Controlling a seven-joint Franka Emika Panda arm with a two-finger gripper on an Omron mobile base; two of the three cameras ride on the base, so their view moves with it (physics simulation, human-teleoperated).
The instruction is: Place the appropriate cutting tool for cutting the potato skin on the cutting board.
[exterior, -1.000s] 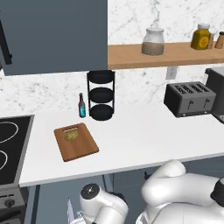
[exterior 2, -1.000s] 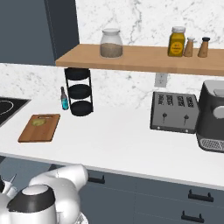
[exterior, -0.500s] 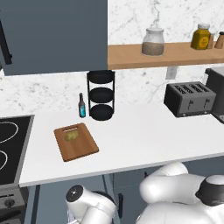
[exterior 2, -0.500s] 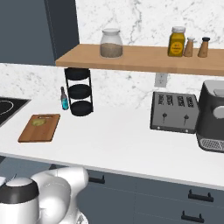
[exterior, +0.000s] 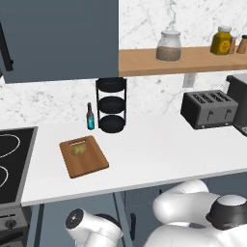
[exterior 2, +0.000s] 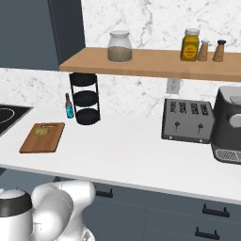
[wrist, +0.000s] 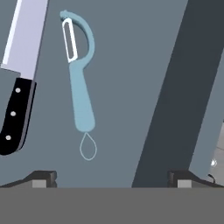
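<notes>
You see the peeler (wrist: pixel 80 83) lying flat on a dark grey surface beside the knife (wrist: pixel 19 74), loop end toward the gripper (wrist: pixel 112 177), whose fingers stand wide apart, holding nothing. The potato (exterior: pixel 78 149) waits on the cutting board (exterior: pixel 89 161) near the counter's left end. Since earlier, the arm has dropped lower below the counter edge.

Your arm: glossy white rounded shells, dark grey caps at the joints, one dark disc face with a small white centre. Fingers (wrist: pixel 43 178) dark, blocky, grey-tipped.

Light-blue peeler (wrist: pixel 81 83) flat beside knife, potato (exterior: pixel 77 149) on cutting board (exterior: pixel 83 156)
</notes>
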